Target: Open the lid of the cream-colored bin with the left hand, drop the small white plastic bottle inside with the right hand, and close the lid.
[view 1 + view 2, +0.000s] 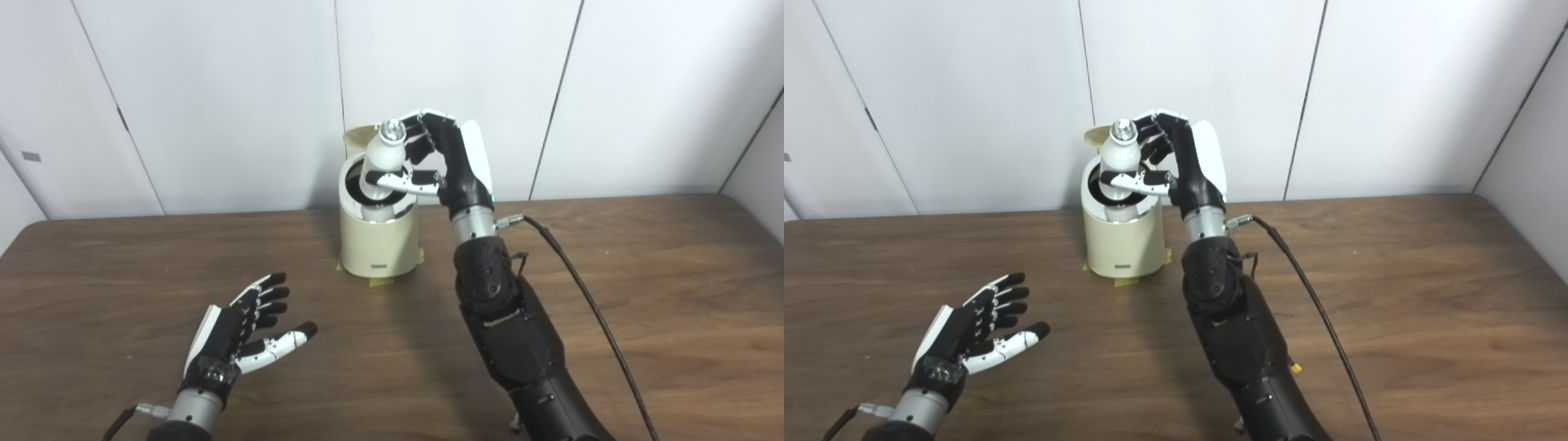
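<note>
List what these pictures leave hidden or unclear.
- Bin interior: both views, hidden by the bottle and the rim.
- Lid: mostly hidden behind the bottle and right hand.
- Bin's front label: too small to read.
- Left hand's palm: turned away from the cameras.

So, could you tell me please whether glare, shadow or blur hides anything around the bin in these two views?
Left eye view: the bottle cap glints, and the bin's shiny inner rim mirrors the bottle, so its lower end is hard to read. Right eye view: same glint; a soft shadow falls on the table left of the right hand's arm. Both views are sharp.
</note>
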`<state>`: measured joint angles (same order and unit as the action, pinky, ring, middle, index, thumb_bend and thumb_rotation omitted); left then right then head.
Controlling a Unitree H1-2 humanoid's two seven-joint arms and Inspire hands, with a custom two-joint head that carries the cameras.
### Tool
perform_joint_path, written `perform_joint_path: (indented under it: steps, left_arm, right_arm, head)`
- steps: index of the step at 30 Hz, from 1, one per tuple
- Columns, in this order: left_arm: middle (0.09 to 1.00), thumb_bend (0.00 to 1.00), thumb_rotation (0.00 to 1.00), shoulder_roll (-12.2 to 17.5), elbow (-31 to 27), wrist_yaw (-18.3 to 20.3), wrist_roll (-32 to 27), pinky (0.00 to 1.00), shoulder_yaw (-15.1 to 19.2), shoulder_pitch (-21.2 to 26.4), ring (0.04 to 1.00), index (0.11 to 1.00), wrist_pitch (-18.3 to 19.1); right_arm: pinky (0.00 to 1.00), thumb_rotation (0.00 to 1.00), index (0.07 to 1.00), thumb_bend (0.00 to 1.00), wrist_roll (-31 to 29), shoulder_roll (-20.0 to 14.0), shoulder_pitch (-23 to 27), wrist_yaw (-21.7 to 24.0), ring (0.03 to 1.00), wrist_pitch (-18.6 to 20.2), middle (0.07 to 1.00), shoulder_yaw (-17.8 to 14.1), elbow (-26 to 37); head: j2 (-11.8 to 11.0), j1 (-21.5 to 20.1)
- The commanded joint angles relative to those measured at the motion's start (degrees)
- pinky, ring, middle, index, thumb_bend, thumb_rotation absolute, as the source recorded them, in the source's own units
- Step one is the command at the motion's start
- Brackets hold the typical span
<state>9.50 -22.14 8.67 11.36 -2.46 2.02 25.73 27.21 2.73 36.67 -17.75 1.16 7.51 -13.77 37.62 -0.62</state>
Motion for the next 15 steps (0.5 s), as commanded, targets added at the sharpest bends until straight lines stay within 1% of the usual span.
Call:
perform_joint_path:
  steps: [1,4,6,8,15]
  left_arm:
    - [0.838,0.76,0.22,-0.51,-1.98,-1.20,0.28,0.82,-0.04,1.16,0.810,0.898,-1.55]
    - [0.834,0.76,0.22,-0.70,-2.14,-1.21,0.51,0.83,-0.12,1.20,0.807,0.897,-1.47]
    - [0.833,0.77,0.23,-0.81,-2.28,-1.23,0.67,0.83,-0.10,1.23,0.806,0.896,-1.22]
    - [0.834,0.76,0.23,-0.98,-2.34,-1.30,0.71,0.81,-0.06,1.21,0.804,0.897,-1.00]
    - [0.837,0.76,0.21,-1.35,-2.46,-1.52,0.17,0.80,0.06,0.94,0.806,0.901,-0.97]
  right_arm:
    - [0.38,0.00,0.481,0.51,0.49,0.28,3.84,-2.80,0.439,-4.44,0.496,-0.15,-0.64]
    - [0.36,0.00,0.482,0.50,0.82,0.49,4.21,-5.14,0.439,-6.70,0.496,-0.29,-2.99]
    - [0.36,0.00,0.482,0.50,0.75,0.49,4.40,-5.99,0.439,-7.40,0.498,-0.32,-3.98]
    - [0.36,0.00,0.483,0.50,0.64,0.37,4.54,-6.64,0.437,-8.07,0.497,-0.29,-4.90]
    - [0.37,0.00,0.482,0.50,0.77,0.26,4.95,-9.39,0.436,-10.26,0.496,-0.49,-7.68]
  head:
    - [0.09,0.07]
    - [0.21,0.13]
    - [0.24,0.17]
    - [0.25,0.20]
    - [0.29,0.03]
